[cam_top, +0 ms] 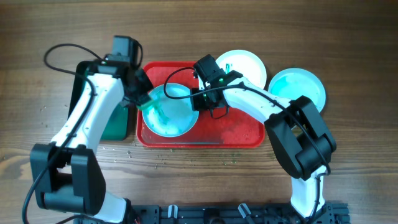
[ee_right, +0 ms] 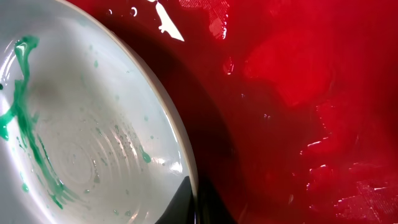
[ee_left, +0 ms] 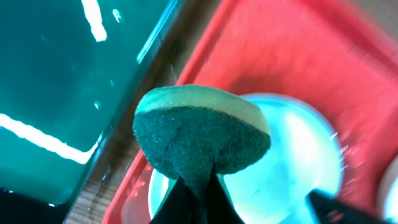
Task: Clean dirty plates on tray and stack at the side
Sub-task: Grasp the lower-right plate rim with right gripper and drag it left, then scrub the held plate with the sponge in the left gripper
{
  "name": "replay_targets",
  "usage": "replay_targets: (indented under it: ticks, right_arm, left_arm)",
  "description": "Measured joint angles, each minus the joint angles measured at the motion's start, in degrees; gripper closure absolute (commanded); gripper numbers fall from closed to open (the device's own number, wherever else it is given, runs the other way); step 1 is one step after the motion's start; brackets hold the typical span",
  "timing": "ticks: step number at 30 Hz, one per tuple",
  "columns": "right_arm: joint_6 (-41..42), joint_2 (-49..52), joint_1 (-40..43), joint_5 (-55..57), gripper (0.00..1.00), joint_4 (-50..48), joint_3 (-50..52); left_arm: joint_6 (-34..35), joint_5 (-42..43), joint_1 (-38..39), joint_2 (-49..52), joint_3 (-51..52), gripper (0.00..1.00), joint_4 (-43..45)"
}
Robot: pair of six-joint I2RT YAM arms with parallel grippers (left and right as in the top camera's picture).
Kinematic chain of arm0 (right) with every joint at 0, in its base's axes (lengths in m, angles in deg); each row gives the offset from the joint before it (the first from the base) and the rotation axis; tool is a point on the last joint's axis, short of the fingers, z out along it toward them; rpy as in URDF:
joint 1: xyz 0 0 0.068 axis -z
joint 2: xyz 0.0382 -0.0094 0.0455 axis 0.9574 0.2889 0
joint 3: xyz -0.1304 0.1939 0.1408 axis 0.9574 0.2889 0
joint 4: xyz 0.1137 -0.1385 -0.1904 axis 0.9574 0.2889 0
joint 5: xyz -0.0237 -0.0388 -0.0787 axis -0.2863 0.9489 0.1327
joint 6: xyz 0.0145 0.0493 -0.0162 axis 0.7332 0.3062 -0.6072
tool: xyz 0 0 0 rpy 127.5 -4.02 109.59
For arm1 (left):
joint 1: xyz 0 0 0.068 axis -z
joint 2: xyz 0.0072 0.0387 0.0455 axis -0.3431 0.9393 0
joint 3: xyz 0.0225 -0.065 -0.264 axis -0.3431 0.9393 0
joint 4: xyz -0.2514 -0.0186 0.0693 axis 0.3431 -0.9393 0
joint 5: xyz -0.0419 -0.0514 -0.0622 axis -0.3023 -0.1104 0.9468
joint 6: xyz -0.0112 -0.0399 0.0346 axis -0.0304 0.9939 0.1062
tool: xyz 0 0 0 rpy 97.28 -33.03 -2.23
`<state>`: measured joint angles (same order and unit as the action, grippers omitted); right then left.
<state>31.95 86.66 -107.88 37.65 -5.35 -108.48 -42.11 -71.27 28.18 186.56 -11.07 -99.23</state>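
Note:
A plate (cam_top: 172,112) smeared with teal-green lies tilted on the left part of the red tray (cam_top: 233,130). My right gripper (cam_top: 200,98) is shut on its right rim; in the right wrist view the fingers (ee_right: 194,205) pinch the rim of the plate (ee_right: 81,124) over the tray (ee_right: 298,93). My left gripper (cam_top: 142,99) is shut on a green and yellow sponge (ee_left: 202,127), held just above the plate (ee_left: 298,155) at its left edge. Of two more plates, a white one rests on the tray's back right corner and a teal-smeared one lies off the tray on the wood.
A dark green tray (cam_top: 115,121) sits left of the red tray, also in the left wrist view (ee_left: 62,81). Small wet spots dot the wood in front of the trays. The left arm's cable loops over the back left.

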Motion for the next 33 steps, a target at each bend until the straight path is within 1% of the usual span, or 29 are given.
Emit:
replay_targets:
  ticks: [5, 9, 13, 17, 24, 28, 29, 33]
  right_arm:
    - [-0.76, 0.09, 0.46, -2.19, 0.96, -0.15, -0.02]
    - [-4.22, 1.4, 3.37, -9.88, 0.96, -1.49, 0.02]
    - [-5.73, 2.75, 6.25, -16.11, 0.96, -2.62, 0.02]
    - [-6.32, 2.93, 6.36, -17.03, 0.96, -3.08, 0.07]
    - [-6.32, 2.93, 6.38, -17.16, 0.96, -3.26, 0.17]
    - [-6.29, 2.93, 6.38, -17.16, 0.96, -3.45, 0.17]
    - [-6.29, 2.93, 6.38, -17.18, 0.96, -3.45, 0.17]
    - [-6.29, 2.93, 6.36, -17.25, 0.96, -3.48, 0.17]
  left_arm:
    - [-6.86, 1.05, 2.21, 0.07, 7.17, 0.96, 7.13]
    - [-11.5, 4.07, 3.72, 0.11, 11.39, 0.96, 11.63]
    - [-13.6, 5.22, 5.38, 0.11, 14.8, 0.96, 15.17]
    - [-16.85, 5.4, 7.48, 0.11, 17.55, 0.96, 18.93]
    - [-27.56, 4.94, 12.07, 0.11, 19.39, 0.96, 25.92]
    - [-28.28, 0.57, 11.52, 0.22, 19.63, 0.96, 30.51]
    - [-28.04, -1.79, 10.51, 0.7, 19.63, 0.96, 32.0]
    - [-24.28, -6.19, 7.61, 2.99, 19.32, 0.96, 31.76]
